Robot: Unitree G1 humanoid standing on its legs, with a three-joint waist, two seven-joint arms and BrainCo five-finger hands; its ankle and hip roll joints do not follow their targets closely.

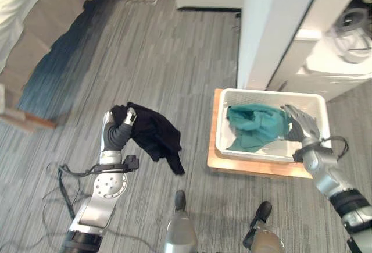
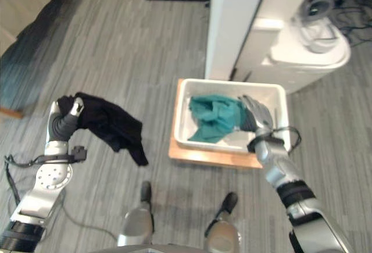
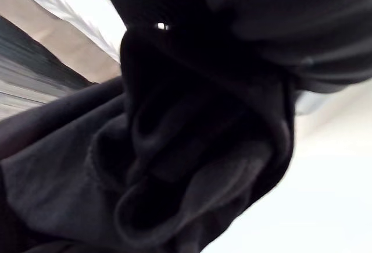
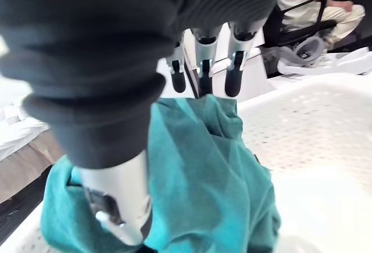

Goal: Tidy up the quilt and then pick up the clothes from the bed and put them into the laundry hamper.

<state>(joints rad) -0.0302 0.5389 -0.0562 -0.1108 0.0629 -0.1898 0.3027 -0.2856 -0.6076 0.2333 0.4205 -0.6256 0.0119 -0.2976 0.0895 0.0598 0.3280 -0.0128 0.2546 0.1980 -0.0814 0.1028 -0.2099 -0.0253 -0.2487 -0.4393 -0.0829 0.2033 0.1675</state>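
Two garments matter at this point. A teal garment (image 1: 256,126) already lies in the white laundry hamper (image 1: 322,104), and the robot's right hand (image 1: 302,126) sits over it with fingers straight, gripping nothing. The black garment (image 1: 154,132) hangs from the left hand (image 1: 119,128), which is clenched round a bunch of the cloth up near the thumb, well off to the hamper's left and clear above the floor.

So the step in hand looks like getting the black piece across and in. To do it well, the left hand probably wants to stay closed until it's properly over the hamper's opening, since a long tail of fabric dangles below the fist and could drape over the near rim or catch it on the way. Lifting a bit higher first seems smart. The right hand would also be better off out of the way so the two don't crowd.

Room-wise: grey striped plank floor (image 1: 174,49), the hamper sitting on a low wooden platform (image 1: 256,168), a white cabinet (image 1: 273,26) right behind it, and a corner of the bed (image 1: 26,49) at the far left.
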